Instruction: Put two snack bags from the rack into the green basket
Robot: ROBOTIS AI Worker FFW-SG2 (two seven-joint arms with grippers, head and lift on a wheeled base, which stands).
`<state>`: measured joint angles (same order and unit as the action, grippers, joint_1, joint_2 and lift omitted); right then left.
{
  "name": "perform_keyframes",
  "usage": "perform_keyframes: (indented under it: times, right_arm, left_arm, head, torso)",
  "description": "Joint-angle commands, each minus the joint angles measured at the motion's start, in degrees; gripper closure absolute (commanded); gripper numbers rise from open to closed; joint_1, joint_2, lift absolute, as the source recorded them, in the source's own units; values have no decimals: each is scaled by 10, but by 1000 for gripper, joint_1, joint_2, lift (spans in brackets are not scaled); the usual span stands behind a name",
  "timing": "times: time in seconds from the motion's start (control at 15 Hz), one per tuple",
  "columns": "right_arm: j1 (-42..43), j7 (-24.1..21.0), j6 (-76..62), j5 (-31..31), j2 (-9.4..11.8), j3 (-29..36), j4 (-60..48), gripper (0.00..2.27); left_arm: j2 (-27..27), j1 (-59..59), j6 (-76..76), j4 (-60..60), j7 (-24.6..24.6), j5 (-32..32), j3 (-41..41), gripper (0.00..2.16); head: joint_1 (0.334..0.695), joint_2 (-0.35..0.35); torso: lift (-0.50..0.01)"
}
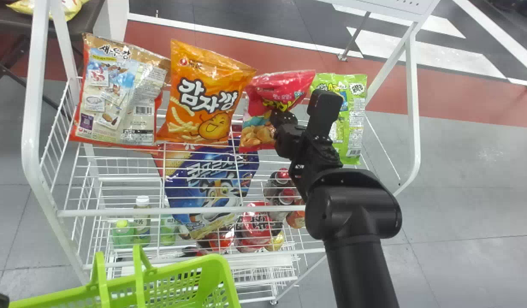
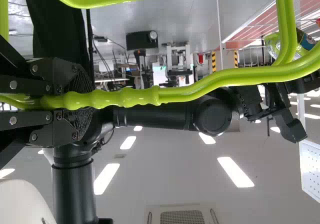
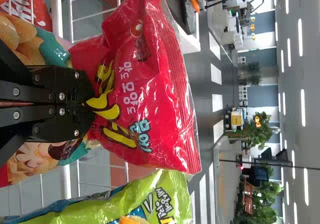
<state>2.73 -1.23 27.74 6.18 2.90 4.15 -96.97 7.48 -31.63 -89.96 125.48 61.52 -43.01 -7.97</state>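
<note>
The right tool [image 3: 89, 103] pinches the red snack bag [image 3: 162, 91] mid-body at the rack [image 1: 118, 211], probably for a secure lift, while the left tool [image 2: 82, 101] clasps the green basket [image 1: 190, 266] by its handle [image 2: 195, 88], presumably to steady it for loading.

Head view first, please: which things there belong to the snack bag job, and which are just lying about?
Part of the job:
- green basket
- white rack
- red snack bag, in the right gripper
- orange bag and green bag, possible second picks

Just lying about:
- bottles low down
- yellow bag beyond the rack
</note>
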Motion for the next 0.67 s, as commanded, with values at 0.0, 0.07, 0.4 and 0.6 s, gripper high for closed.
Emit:
perform_keyframes:
  times: [0.0,0.07,0.4,0.6]
  right_arm:
    - [0,-11,2,18,0,5,-4,2037]
    - [-1,-19,2,19,0,9,-7,2037]
    - [-5,-33,-7,102,2,31,-22,2027]
    - [-32,-33,21,125,5,27,-71,2027]
  left_arm:
    - [1,-4,-1,5,0,-1,0,1065]
    - [0,-4,-1,6,0,-1,0,1065]
    - [0,-8,-1,11,0,-1,3,1065]
    - [-1,-9,-1,14,-1,0,4,1065]
  head:
    - [695,-350]
    - [695,-350]
    - [695,-350]
    - [695,-350]
  torso:
    - [-3]
    - [-3]
    - [-3]
    - [-3]
